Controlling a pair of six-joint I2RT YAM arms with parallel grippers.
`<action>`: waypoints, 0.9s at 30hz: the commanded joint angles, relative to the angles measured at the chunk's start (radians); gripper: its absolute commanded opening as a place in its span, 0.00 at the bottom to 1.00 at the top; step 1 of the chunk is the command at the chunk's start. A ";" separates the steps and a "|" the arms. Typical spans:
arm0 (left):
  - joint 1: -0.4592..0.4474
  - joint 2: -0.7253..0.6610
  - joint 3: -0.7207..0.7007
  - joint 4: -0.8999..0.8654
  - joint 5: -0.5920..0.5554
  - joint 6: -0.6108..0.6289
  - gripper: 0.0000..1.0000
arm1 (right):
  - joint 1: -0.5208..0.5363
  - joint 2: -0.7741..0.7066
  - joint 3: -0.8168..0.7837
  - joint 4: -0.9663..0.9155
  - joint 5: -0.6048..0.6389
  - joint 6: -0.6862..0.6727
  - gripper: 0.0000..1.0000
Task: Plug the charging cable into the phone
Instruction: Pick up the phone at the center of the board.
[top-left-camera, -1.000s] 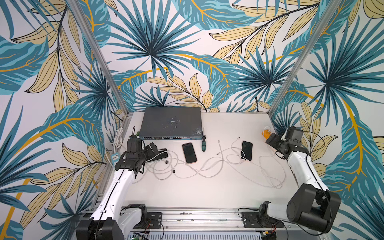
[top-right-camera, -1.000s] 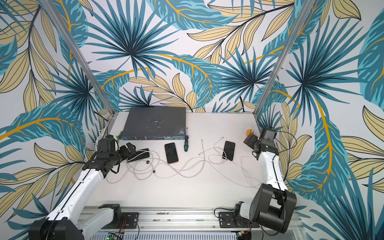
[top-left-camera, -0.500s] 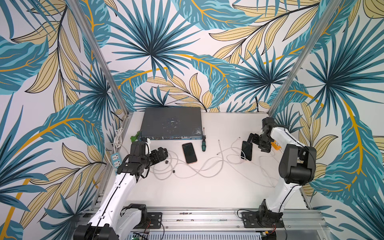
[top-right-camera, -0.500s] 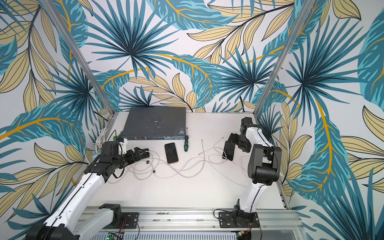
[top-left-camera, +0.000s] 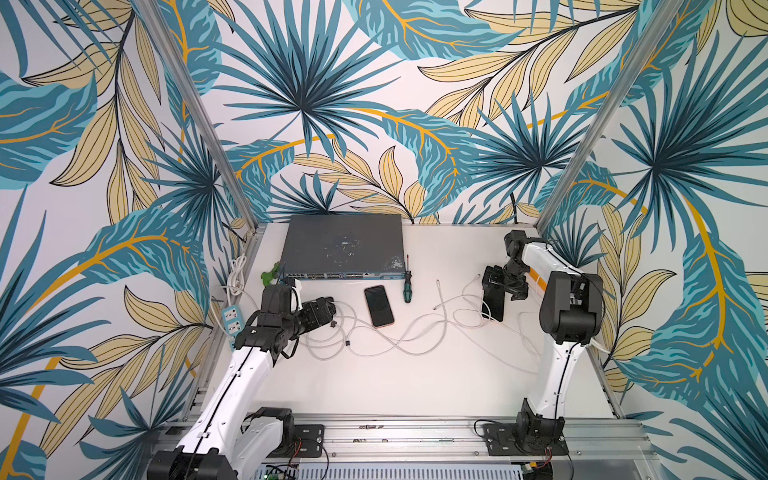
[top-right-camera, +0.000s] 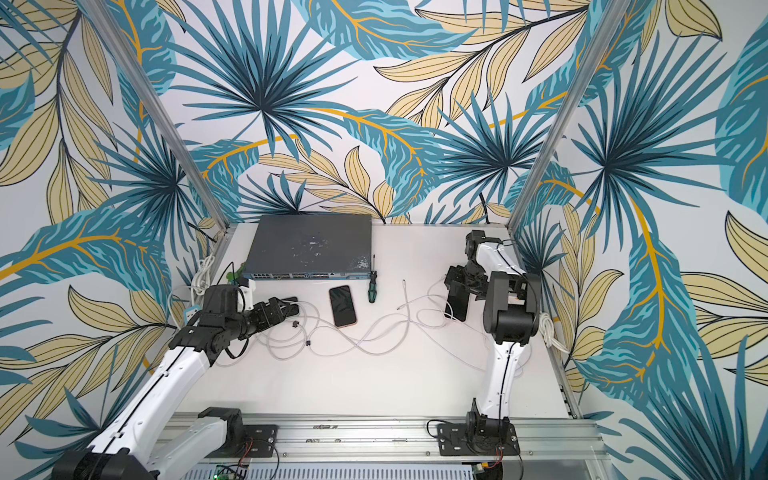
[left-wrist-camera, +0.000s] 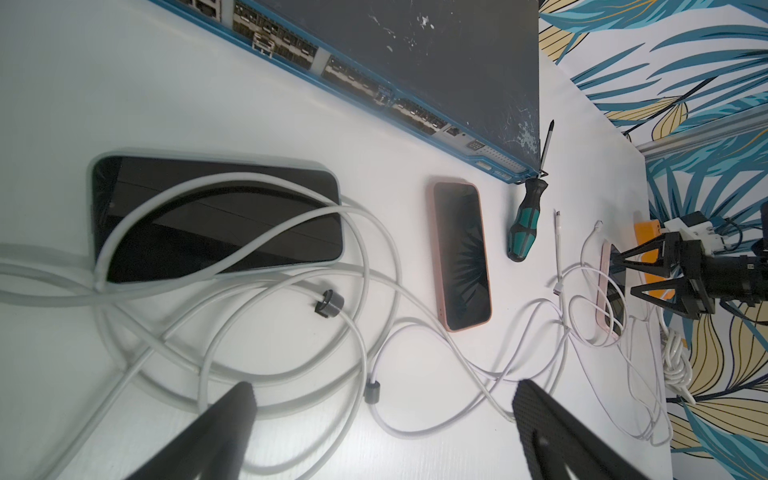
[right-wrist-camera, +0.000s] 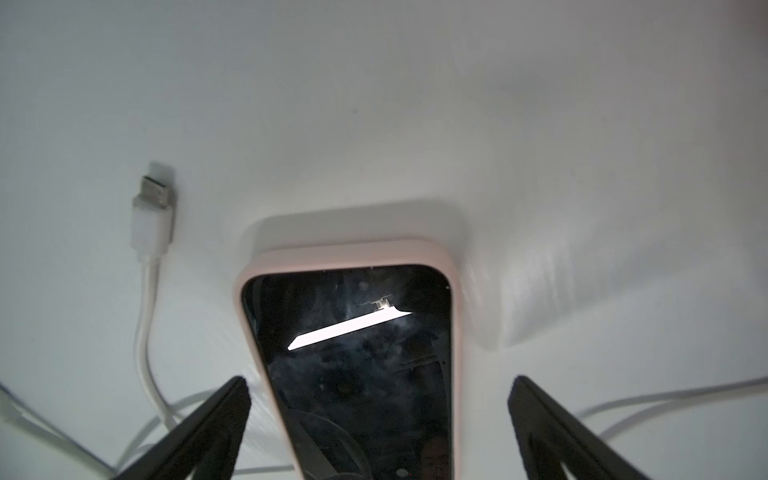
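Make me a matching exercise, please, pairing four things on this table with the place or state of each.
Things:
1. screwdriver
2. network switch
3. pale pink phone
4. clear-cased phone

Places or states:
A. white cable draped across its screen
B. under the open right tool
C. against the back edge of the table
D. green-and-black handle, beside the switch's corner

Pairs: 1-D, 2-C, 3-B, 4-A

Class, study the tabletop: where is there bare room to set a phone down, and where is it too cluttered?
Widest free patch: the front of the table, between the cables and the rail. A smaller one lies at the back, between the switch and the right arm. Crowded: the middle band, where cables, phones and the screwdriver lie.
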 joint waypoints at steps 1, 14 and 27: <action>-0.002 0.009 -0.013 -0.001 -0.006 0.012 1.00 | 0.028 0.048 0.029 -0.080 0.022 -0.009 0.99; -0.004 0.062 0.036 -0.056 0.051 0.011 1.00 | 0.044 0.122 0.040 -0.090 0.037 -0.017 0.80; -0.091 0.045 0.128 -0.040 0.215 0.045 1.00 | 0.043 -0.038 0.074 0.043 0.109 -0.110 0.58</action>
